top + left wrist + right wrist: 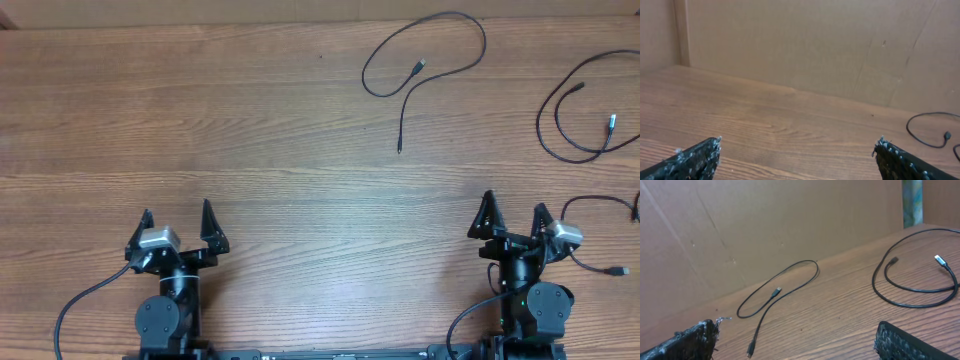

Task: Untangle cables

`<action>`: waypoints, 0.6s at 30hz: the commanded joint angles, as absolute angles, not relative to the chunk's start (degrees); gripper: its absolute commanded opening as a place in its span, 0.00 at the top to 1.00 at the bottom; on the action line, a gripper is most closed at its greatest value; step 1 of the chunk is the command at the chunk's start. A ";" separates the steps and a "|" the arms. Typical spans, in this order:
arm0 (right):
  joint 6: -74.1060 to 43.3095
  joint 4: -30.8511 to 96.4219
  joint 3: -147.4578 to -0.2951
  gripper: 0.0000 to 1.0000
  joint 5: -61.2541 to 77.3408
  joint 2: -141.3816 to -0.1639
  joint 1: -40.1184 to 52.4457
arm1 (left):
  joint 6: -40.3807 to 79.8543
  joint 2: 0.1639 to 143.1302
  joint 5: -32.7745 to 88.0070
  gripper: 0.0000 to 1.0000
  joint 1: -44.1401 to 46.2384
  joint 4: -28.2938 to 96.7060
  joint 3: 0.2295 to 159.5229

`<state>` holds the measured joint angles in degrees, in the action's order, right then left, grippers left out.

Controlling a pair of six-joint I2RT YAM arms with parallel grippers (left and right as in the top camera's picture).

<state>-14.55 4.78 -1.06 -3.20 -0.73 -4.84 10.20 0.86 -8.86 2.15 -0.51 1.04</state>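
Three thin black cables lie apart on the wooden table. One cable forms an open loop at the back centre-right, its tail running toward me. A second cable with a silvery plug curls at the right edge. The third cable lies at the far right, just beside my right gripper. That gripper is open and holds nothing. My left gripper stands open at the front left, far from every cable. In the right wrist view the looped cable and the silver-tipped cable lie ahead of the open gripper. In the left wrist view, a cable shows far right of my open left gripper.
A brown cardboard wall closes off the back of the table. Thicker black arm cables hang by both arm bases at the front edge.
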 commanded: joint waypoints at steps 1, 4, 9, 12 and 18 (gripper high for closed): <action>-10.72 4.86 -0.40 0.00 -0.38 -0.16 -4.84 | 10.52 0.16 -9.41 0.00 2.26 -1.34 0.27; -10.41 4.86 -0.40 0.00 -0.21 -0.16 -4.84 | 10.55 0.16 -9.30 0.00 2.26 -0.73 0.27; -10.66 4.86 -0.40 0.00 1.02 -0.16 -4.84 | 10.55 0.16 -7.88 0.00 2.26 2.37 0.27; -10.61 4.84 -0.43 0.00 0.99 -0.16 -4.84 | 10.50 0.16 -7.03 0.00 2.26 3.84 0.27; -10.61 4.82 -0.45 0.00 0.99 -0.16 -4.86 | 8.60 0.16 -4.64 0.00 2.26 4.16 0.30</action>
<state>-11.22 5.13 -1.06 0.60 -0.73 -4.84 10.13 0.86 -6.87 2.15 3.92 0.60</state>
